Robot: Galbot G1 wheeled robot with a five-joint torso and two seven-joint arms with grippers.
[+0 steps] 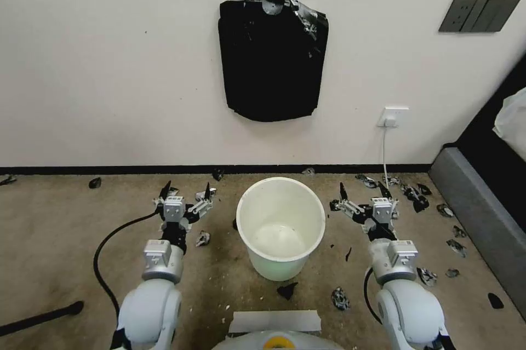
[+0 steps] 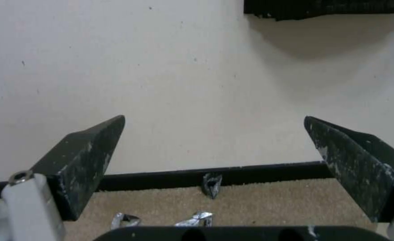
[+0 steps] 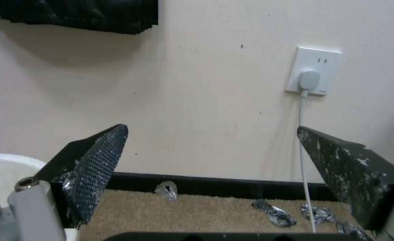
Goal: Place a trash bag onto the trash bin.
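Head view: left hand [image 1: 186, 191] and right hand [image 1: 361, 192] wide apart, raised beside trash bin [image 1: 280, 227]

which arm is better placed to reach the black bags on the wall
Nearly a tie, left slightly: the left end effector and right end effector hang open either side of the trash bin, the left marginally nearer the hanging bags.

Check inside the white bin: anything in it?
The trash bin looks empty: bare white floor and walls, no liner. Its near inner wall is hidden by the rim. Both grippers hang open beside it.
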